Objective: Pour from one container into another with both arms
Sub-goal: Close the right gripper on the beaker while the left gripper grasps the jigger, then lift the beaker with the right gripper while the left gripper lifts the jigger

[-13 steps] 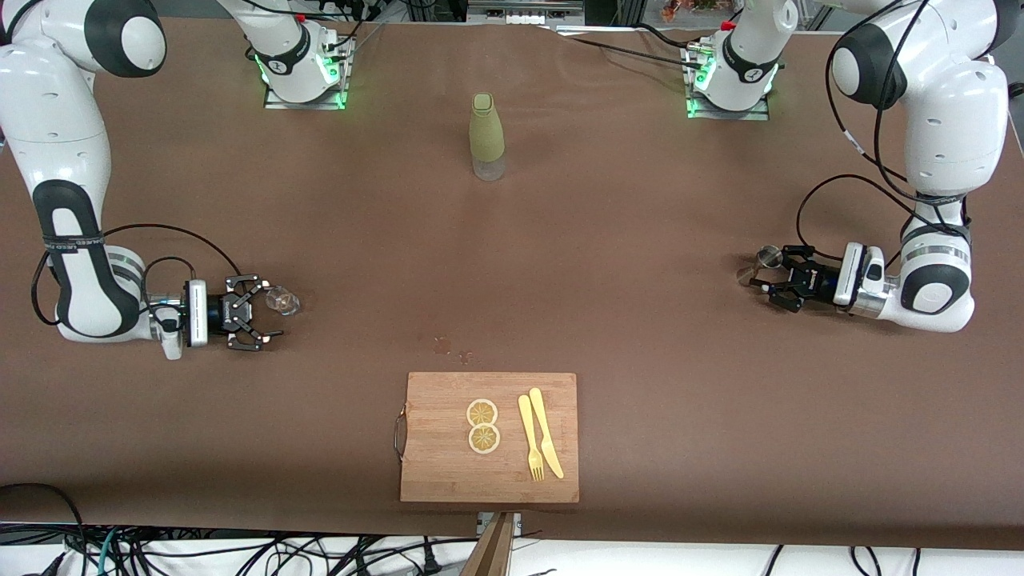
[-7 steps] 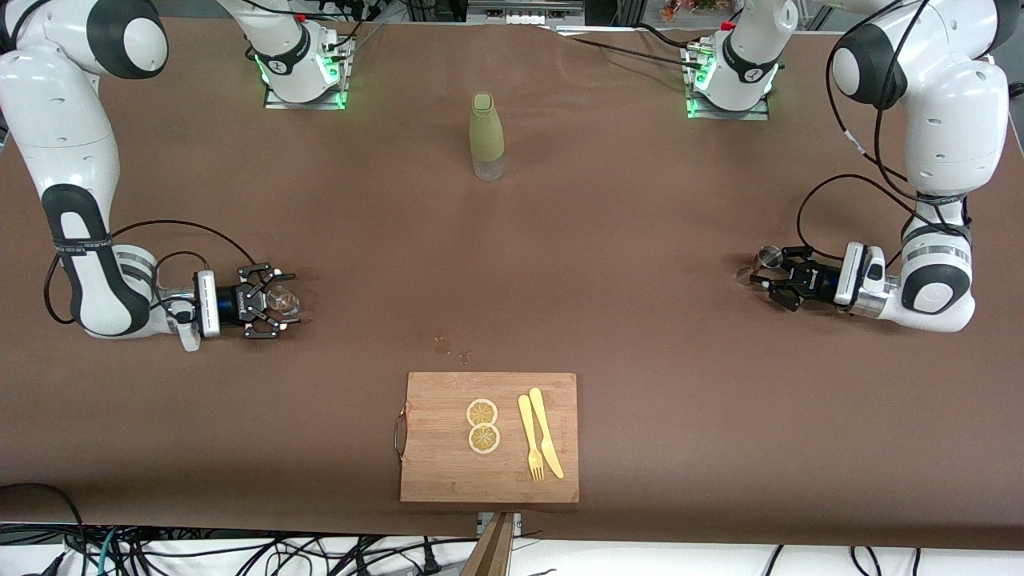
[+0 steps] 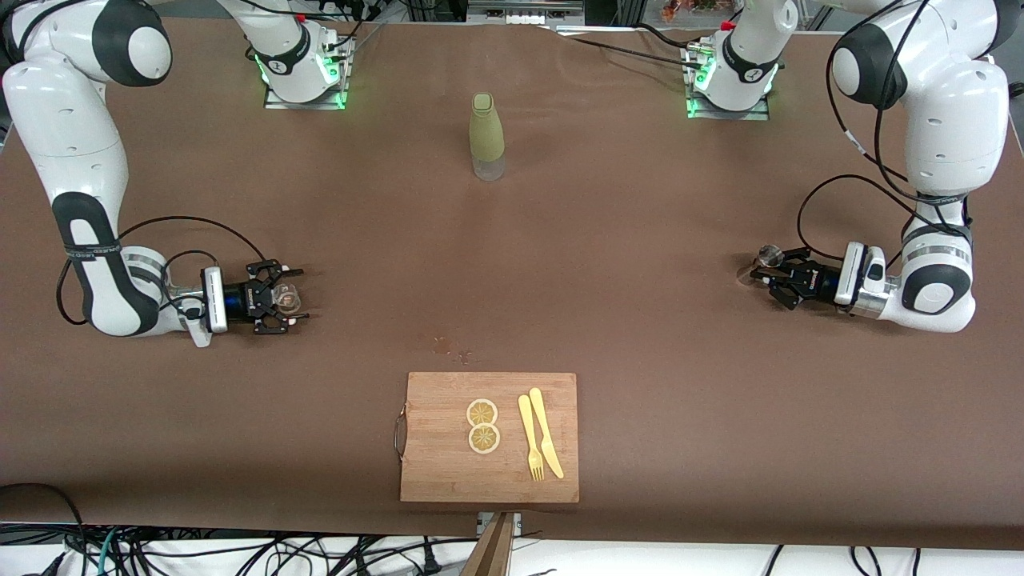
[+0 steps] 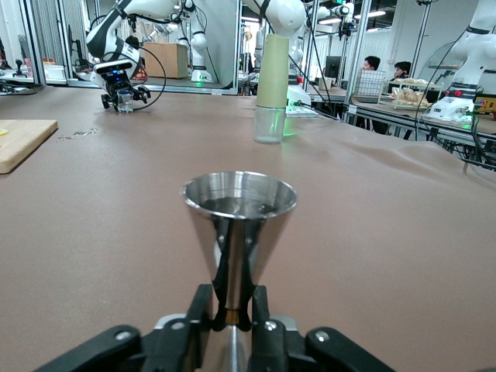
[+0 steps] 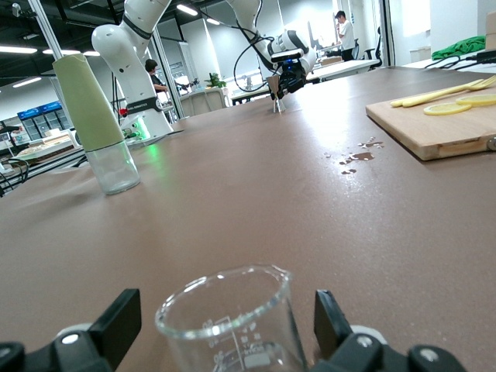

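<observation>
Clamping steel jigger (image 4: pixel 239 203) (waist): left end effector (image 4: pixel 236 322) | right end effector (image 5: pixel 221 329) spread around clear beaker (image 5: pixel 226 318)

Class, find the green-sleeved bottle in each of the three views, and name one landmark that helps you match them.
Front view: the bottle stands upright, midway between the two arm bases.
Left wrist view: upright near the top of the picture, past the steel jigger.
Right wrist view: upright at mid-height, past the glass beaker.
Shared landmark: the wooden board.
</observation>
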You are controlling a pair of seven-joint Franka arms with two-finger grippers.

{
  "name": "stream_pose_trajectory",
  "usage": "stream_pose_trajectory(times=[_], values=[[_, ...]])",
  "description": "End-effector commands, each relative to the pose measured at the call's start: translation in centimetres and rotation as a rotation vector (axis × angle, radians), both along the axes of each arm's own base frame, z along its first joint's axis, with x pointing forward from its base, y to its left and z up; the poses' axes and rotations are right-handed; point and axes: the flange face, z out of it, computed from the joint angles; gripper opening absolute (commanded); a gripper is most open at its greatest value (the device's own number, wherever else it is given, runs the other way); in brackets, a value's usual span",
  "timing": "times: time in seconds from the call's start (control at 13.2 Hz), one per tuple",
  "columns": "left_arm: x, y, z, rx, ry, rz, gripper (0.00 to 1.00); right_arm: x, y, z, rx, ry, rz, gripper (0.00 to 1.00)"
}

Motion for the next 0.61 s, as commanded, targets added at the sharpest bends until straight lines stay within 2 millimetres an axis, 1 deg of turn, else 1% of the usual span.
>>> stream_pose_trajectory(times=[0.0,0.08,0.3,0.38,0.46,0.53], values=[[-0.08,0.39,-0.07,-0.051,-0.126,-0.028,0.02,0.12,-0.02,0.28,0.031,-0.017,-0.011,0.87],[-0.07,0.39,-0.06,-0.052,-0.127,-0.026,0.00,0.17,-0.03,0.34,0.032,-0.018,-0.011,0.81],[0.17,0.23,-0.06,-0.070,-0.152,-0.007,0.00,0.27,-0.25,0.37,0.027,-0.021,-0.014,0.75],[0.16,0.42,-0.08,-0.082,-0.187,-0.002,0.00,0.28,-0.27,0.36,0.026,-0.026,-0.014,0.65],[-0.04,0.99,-0.34,-0.081,-0.186,0.025,0.00,0.33,-0.37,0.48,0.025,-0.030,-0.012,0.59],[-0.28,1.10,-0.85,-0.077,-0.162,0.037,0.00,0.38,-0.48,0.52,0.024,-0.031,-0.014,0.56]])
